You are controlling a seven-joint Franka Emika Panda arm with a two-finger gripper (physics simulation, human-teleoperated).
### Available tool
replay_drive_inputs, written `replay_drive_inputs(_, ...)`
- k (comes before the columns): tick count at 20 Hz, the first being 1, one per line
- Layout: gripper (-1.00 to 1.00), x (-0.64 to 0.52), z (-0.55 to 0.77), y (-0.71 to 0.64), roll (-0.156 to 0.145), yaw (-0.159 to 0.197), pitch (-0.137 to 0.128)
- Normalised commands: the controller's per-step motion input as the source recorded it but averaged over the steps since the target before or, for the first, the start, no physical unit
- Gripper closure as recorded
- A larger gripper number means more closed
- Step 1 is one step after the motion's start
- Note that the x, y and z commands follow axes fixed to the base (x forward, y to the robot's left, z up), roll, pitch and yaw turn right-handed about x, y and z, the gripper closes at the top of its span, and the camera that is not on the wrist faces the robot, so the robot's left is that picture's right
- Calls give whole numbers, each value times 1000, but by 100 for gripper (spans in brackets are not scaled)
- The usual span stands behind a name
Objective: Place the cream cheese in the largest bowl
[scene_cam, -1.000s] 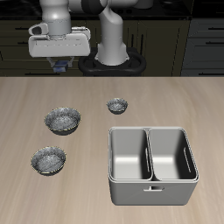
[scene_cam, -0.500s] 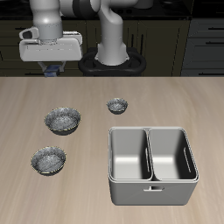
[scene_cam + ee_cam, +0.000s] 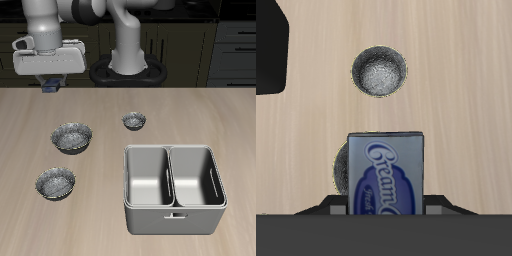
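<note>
My gripper is shut on the cream cheese, a small dark blue box, and holds it high above the table's back edge. The largest bowl, speckled grey with a dark outer wall, sits on the table nearer the front than the gripper. In the wrist view the cream cheese fills the space between the fingers of my gripper. It hides most of the largest bowl.
A near-equal, shallower speckled bowl lies nearer the front edge and also shows in the wrist view. A tiny speckled bowl sits mid-table. A grey two-basin container stands near the front. The robot's base stands at the back.
My gripper has moved sideways along the table's back, away from the robot's base and slightly lower, with the cream cheese still in it. The bowls have not moved.
</note>
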Motion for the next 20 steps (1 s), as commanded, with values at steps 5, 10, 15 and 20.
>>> replay_drive_inputs(5,100,65,-111,48,-4,23,-9)
replay_drive_inputs(10,100,117,-266,53,-1,-3,22)
replay_drive_inputs(15,100,71,-351,12,-23,14,23)
replay_drive_inputs(20,100,12,-194,42,-21,10,-7)
